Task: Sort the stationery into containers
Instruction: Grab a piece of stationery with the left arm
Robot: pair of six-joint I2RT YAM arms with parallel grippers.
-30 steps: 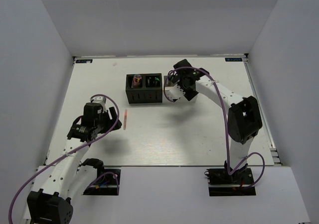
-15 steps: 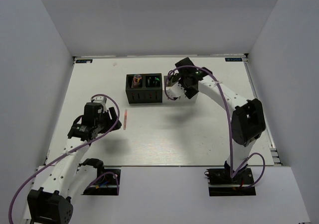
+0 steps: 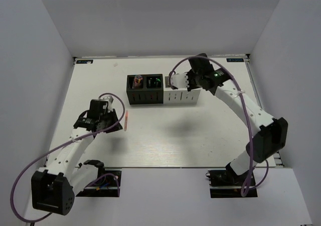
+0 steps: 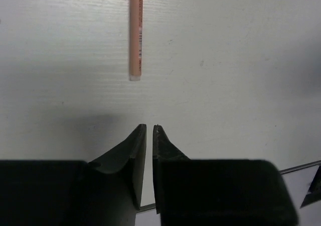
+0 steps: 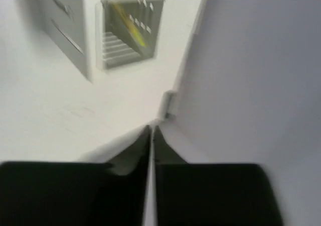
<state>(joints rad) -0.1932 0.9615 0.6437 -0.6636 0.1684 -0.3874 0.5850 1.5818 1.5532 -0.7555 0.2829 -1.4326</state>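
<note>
The white table (image 3: 165,135) is the biggest thing in front of me. Toward its far side stand the containers (image 3: 161,96), two black cups and two white joined in a row. The black ones already hold some coloured pieces I cannot make out, and my right wrist camera shows a yellowish stick (image 5: 129,24) leaning inside one white cup. My right arm (image 3: 241,108) reaches over to the white end of that row, and my right gripper (image 5: 151,129) has its fingers pressed flat together on nothing. My left arm (image 3: 70,145) bends in over the near-left part of the table. My left gripper (image 4: 149,127) hangs above bare tabletop with its fingers drawn almost together, only a slit between them, and nothing in it. Just ahead of those tips, not touching them, lies the pink stick (image 4: 135,32). It is flat on the table, well apart from the cups, its length running straight away from me. I judge it light, stiff and thin, so low that it could roll or skid if nudged. I would spread the fingers first, come down until they nearly brush the table, and pinch it across its narrow width near mid-length so it does not tip.
</note>
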